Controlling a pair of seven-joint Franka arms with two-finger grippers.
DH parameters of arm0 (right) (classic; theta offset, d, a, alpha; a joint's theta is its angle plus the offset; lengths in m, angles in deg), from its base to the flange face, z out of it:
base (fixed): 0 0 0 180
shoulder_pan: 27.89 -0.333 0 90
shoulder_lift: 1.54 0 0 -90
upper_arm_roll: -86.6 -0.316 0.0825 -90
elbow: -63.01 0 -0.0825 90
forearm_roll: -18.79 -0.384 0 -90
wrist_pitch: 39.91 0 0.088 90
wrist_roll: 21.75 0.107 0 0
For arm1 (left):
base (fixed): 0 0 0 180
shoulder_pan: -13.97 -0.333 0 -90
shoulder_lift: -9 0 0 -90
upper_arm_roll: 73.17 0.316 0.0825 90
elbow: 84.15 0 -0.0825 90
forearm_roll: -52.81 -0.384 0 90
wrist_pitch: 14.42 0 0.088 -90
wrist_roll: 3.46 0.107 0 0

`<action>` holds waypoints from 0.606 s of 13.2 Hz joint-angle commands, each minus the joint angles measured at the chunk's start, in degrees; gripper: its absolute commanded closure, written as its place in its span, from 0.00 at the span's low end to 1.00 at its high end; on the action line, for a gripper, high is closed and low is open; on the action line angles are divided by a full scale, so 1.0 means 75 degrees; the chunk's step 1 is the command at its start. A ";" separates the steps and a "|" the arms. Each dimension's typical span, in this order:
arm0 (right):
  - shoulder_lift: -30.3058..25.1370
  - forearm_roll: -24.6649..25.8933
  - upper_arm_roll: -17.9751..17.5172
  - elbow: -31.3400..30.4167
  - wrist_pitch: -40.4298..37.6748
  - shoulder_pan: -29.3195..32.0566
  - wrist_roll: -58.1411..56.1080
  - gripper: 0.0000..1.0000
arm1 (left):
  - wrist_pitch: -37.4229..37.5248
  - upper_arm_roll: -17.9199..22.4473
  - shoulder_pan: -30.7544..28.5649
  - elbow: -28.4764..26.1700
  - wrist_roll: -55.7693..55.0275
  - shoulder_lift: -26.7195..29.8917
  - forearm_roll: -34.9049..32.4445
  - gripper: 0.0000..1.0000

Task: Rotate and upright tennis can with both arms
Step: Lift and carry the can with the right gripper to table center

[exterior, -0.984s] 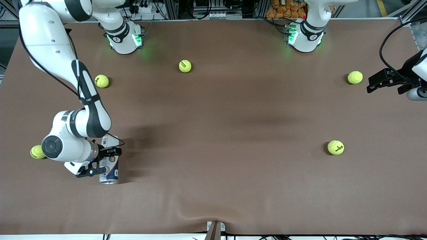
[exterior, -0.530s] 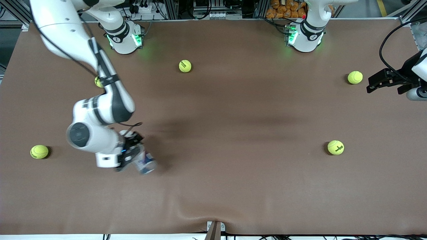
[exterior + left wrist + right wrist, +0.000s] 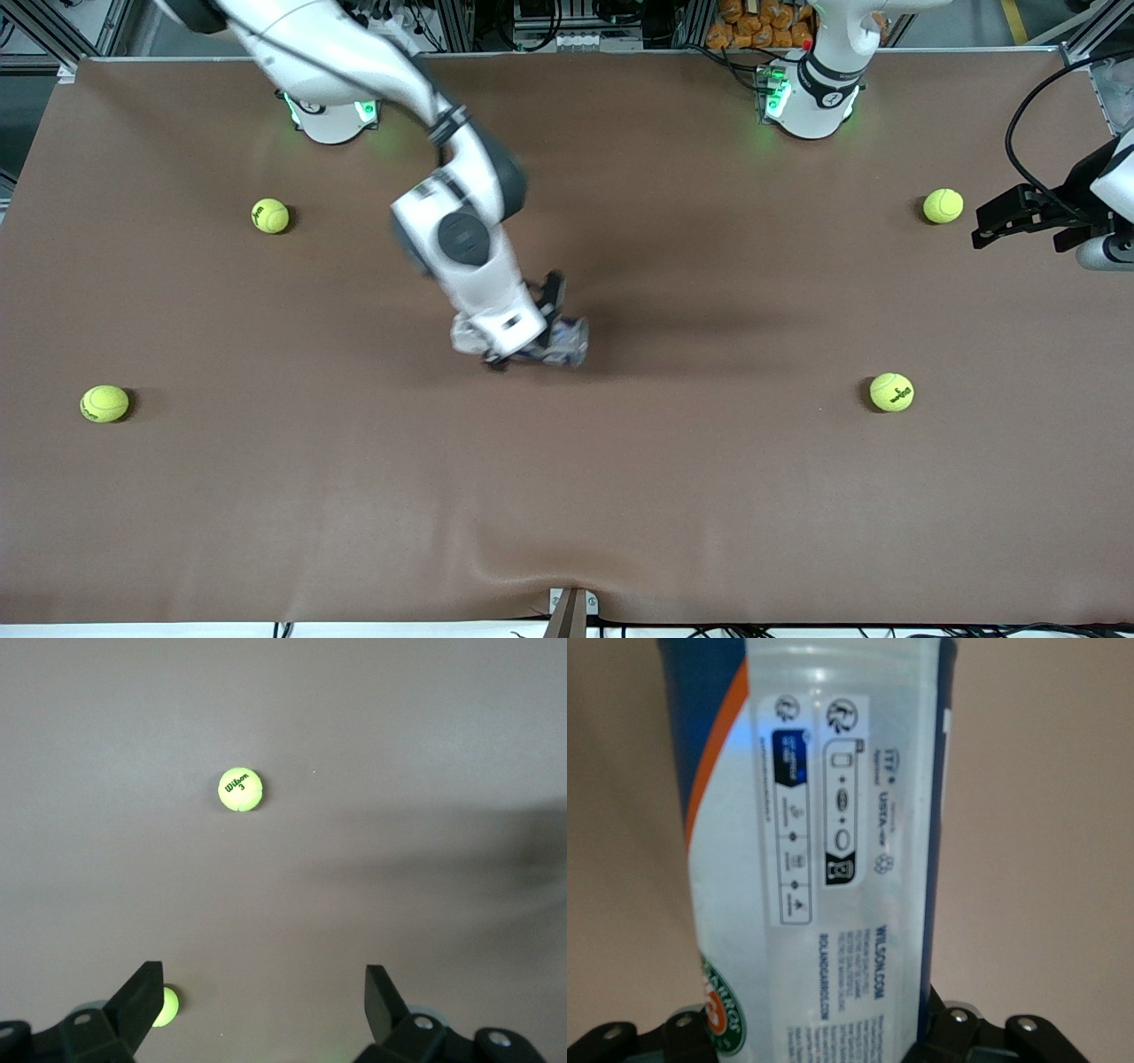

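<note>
The tennis can (image 3: 568,342) is a clear tube with a white and navy label. It lies roughly level in my right gripper (image 3: 530,339), over the middle of the table. In the right wrist view the can (image 3: 824,842) fills the frame, and my right gripper (image 3: 819,1038) is shut on its lower part, a finger on each side. The can is clear of the table. My left gripper (image 3: 982,227) waits open and empty at the left arm's end of the table. In the left wrist view my left gripper (image 3: 263,990) hangs over the brown table.
Yellow-green tennis balls lie on the brown table (image 3: 673,496): one (image 3: 943,206) beside my left gripper, one (image 3: 891,392) nearer the front camera, and two (image 3: 270,215) (image 3: 104,403) toward the right arm's end. The left wrist view shows two balls (image 3: 240,789) (image 3: 165,1006).
My right arm has lifted the can from the right arm's end of the table, carried it to the middle and turned it. The arm now hides one ball. My left arm has not moved.
</note>
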 commanded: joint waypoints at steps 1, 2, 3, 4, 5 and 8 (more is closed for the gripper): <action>0.0143 0.0791 0.0079 -0.0107 0.0246 -0.0313 -0.0262 0.25 | 0.0024 -0.0016 -0.0016 0.0066 0.0077 -0.0089 -0.0021 0.00; 0.0330 0.1200 0.0079 -0.0107 0.0479 -0.0408 -0.0228 0.25 | 0.0024 -0.0016 -0.0016 0.0066 0.0077 -0.0112 -0.0021 0.00; 0.0424 0.1437 0.0091 -0.0142 0.0713 -0.0629 -0.0158 0.25 | 0.0024 -0.0016 -0.0016 0.0066 0.0077 -0.0136 -0.0021 0.00; 0.0565 0.1485 0.0103 -0.0131 0.0785 -0.0689 -0.0145 0.25 | 0.0024 -0.0016 -0.0016 0.0066 0.0077 -0.0148 -0.0021 0.00; 0.0694 0.1497 0.0103 -0.0119 0.0890 -0.0690 -0.0145 0.25 | 0.0024 -0.0016 -0.0004 0.0066 0.0077 -0.0148 -0.0021 0.00; 0.1151 0.1486 0.0138 -0.0131 0.1453 -0.0608 0.0064 0.25 | 0.0024 -0.0027 -0.0004 0.0066 0.0077 -0.0194 -0.0021 0.00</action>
